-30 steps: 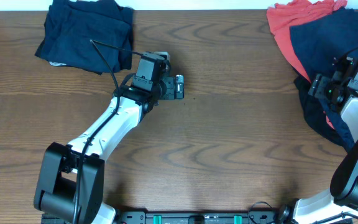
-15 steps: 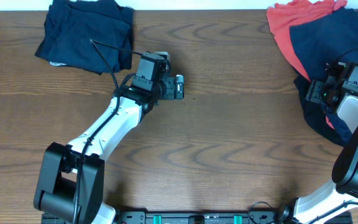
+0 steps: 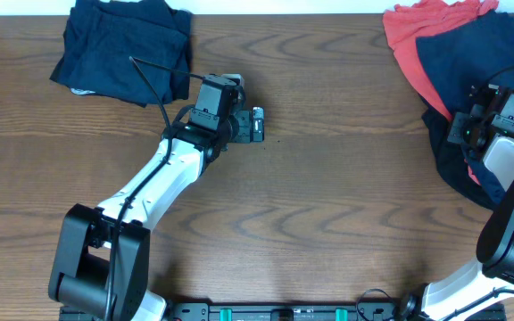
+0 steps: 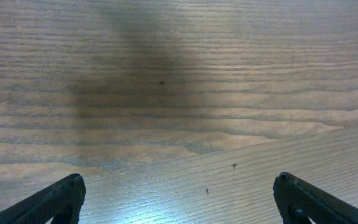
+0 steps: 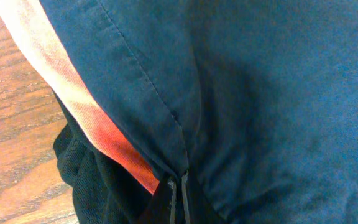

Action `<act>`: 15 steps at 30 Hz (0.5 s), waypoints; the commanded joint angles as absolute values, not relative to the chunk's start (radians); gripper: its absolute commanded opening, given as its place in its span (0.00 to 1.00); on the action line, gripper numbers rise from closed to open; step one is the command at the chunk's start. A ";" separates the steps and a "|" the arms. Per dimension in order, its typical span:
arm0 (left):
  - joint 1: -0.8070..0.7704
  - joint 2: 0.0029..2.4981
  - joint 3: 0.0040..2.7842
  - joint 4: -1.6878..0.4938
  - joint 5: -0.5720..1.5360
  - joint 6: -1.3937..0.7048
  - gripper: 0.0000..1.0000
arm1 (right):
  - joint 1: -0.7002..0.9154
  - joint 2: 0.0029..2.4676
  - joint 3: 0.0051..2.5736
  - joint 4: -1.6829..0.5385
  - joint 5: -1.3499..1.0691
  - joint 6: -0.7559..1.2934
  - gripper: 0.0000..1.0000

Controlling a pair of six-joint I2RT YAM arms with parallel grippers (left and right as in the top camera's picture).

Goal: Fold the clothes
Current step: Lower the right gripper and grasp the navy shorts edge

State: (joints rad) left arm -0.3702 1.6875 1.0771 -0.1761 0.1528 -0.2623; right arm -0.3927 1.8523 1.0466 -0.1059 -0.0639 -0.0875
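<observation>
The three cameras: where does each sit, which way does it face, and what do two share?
Overhead: fixed above the table, looking straight down; shows left arm, right arm, open left gripper, right gripper on the navy garment.
Left wrist: on the left arm, facing down at bare wood; its spread fingertips show in the bottom corners.
Right wrist: on the right arm, over the navy garment, coral-red T-shirt and black garment; its shut fingers pinch the navy one.
Shared: overhead and right wrist show navy garment and coral-red T-shirt.

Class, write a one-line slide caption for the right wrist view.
Right gripper shut on a navy garment fold, coral-red shirt and black garment beneath, wooden table alongside.
</observation>
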 commanded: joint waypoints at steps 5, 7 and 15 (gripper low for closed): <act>-0.370 1.682 1.092 -0.178 0.144 -0.264 0.98 | -0.374 1.790 1.084 -0.107 -0.129 -0.053 0.01; -0.370 1.666 1.092 -0.178 0.145 -0.264 0.98 | -0.358 1.741 1.098 -0.115 -0.140 -0.053 0.01; -0.369 1.523 1.092 -0.215 0.102 -0.263 0.98 | -0.195 1.489 1.237 -0.266 -0.178 -0.067 0.01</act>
